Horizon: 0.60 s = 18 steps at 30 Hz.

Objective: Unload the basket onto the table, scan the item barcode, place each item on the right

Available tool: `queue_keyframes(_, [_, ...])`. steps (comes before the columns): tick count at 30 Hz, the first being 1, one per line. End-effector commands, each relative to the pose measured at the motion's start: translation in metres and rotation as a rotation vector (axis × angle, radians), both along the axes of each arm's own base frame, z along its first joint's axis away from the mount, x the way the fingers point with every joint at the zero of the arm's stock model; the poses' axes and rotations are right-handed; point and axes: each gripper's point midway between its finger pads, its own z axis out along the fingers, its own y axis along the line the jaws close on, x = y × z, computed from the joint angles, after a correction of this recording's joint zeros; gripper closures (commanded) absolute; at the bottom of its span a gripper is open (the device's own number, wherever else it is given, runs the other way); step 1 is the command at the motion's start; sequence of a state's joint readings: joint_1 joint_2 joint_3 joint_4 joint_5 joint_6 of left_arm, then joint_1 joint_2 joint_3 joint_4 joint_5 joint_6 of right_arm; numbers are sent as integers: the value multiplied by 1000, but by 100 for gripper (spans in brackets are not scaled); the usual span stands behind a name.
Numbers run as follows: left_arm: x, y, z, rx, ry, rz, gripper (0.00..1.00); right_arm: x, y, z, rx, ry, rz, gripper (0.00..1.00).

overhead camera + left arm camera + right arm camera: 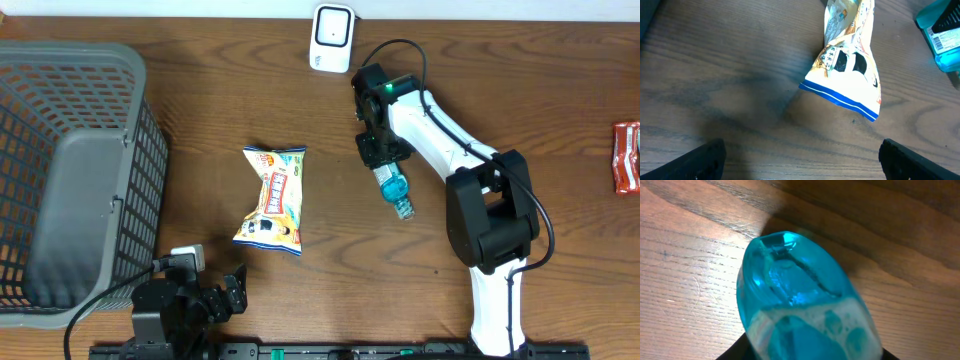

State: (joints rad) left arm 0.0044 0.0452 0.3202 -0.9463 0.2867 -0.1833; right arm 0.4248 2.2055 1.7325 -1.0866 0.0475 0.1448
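We find one translucent blue plastic bottle point(394, 190) near desk point(200, 110) centre. Its long axis runs diagonally, with the free end pointing front-right, away from the single white scanner point(332, 38). The right gripper point(383, 162) jaws are clamped on its upper end. The left gripper point(800, 152) jaws stand wide apart, holding nothing. Also present: one crinkled snack bag point(272, 198), one grey mesh basket point(140, 130) and one red packet point(627, 157).

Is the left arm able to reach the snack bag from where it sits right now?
Probably yes. The left gripper is open, and only bare table lies between it and the snack bag; the blue bottle sits off to the side.
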Motion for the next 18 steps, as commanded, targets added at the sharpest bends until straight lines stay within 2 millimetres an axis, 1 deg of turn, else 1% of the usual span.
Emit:
queue_keyframes(1, [-2, -2, 0, -2, 7, -14, 2, 1, 4, -1, 6, 1, -29, 63])
queue_keyframes(4, [-2, -2, 0, -2, 7, -14, 2, -3, 2, -1, -1, 15, -29, 67])
queue_keyframes(7, [-2, -2, 0, -2, 7, -14, 2, -6, 1, -1, -11, 25, -26, 66])
queue_keyframes(10, [-2, -2, 0, -2, 7, -14, 2, -3, 0, -1, -24, 10, -28, 65])
queue_keyframes(16, [-2, -2, 0, -2, 7, -14, 2, 17, -10, 3, -134, -117, -103, 68])
queue_keyframes(18, [-2, -2, 0, -2, 7, -14, 2, 21, -5, 5, -146, -151, -90, 68])
